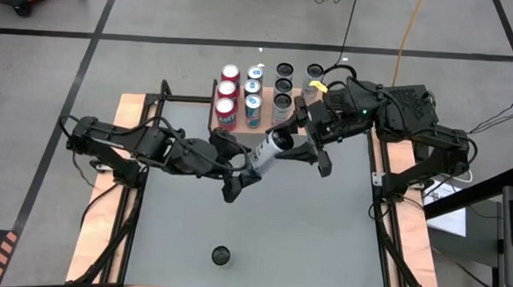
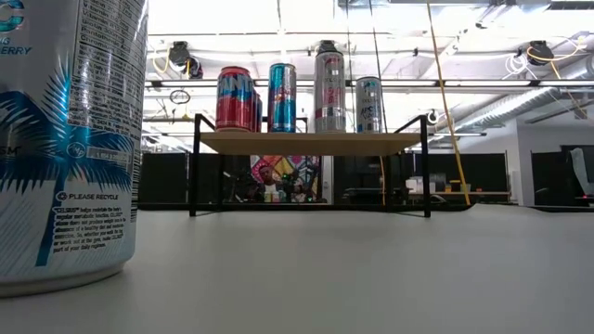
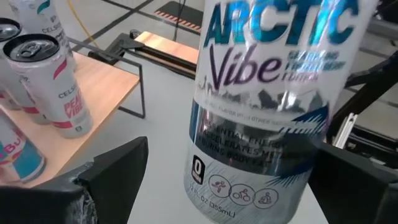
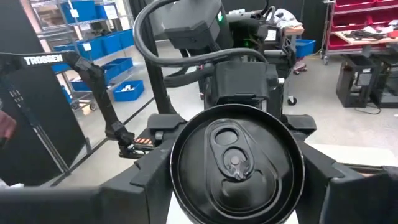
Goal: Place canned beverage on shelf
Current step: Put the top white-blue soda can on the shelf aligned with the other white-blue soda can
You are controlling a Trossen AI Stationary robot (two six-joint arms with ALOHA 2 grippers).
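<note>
Handover mid-frame. Right gripper [image 1: 293,144] clamped on silver can [image 1: 274,148], in front of and above shelf [image 1: 214,117]; left gripper [image 1: 242,173] spread wide around its base. Next: clear left, move to open shelf spot.

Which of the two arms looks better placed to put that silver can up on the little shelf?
Probably the right. The right gripper is closed around the can and sits beside the shelf. The left gripper is open around the can's other end, farther from the shelf.
</note>
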